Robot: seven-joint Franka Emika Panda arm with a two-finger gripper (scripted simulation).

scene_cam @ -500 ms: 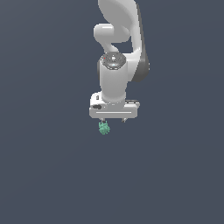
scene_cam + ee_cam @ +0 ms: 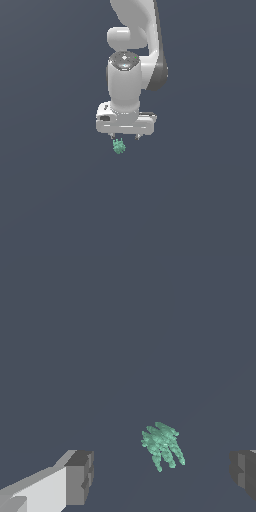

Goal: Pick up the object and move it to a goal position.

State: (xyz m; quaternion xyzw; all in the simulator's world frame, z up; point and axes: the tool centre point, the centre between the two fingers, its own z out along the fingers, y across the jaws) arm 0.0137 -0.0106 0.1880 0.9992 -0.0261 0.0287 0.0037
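Observation:
The object (image 2: 119, 146) is a tiny teal-green bumpy lump on the dark grey ground, just below the hand in the exterior view. My white gripper (image 2: 126, 136) hangs over it, pointing down, with only the short fingertips (image 2: 114, 135) showing under the hand. In the wrist view the object (image 2: 162, 446) lies between the two wide-apart fingers (image 2: 79, 477), nearer the middle, touching neither. The gripper (image 2: 161, 473) is open and empty.
The ground is a plain dark grey surface (image 2: 50, 200) in both views. The white arm (image 2: 132, 55) rises above the hand toward the top of the exterior view. No goal marker shows.
The arm has shifted only very slightly over the object. The object has not moved, and the gripper stays open.

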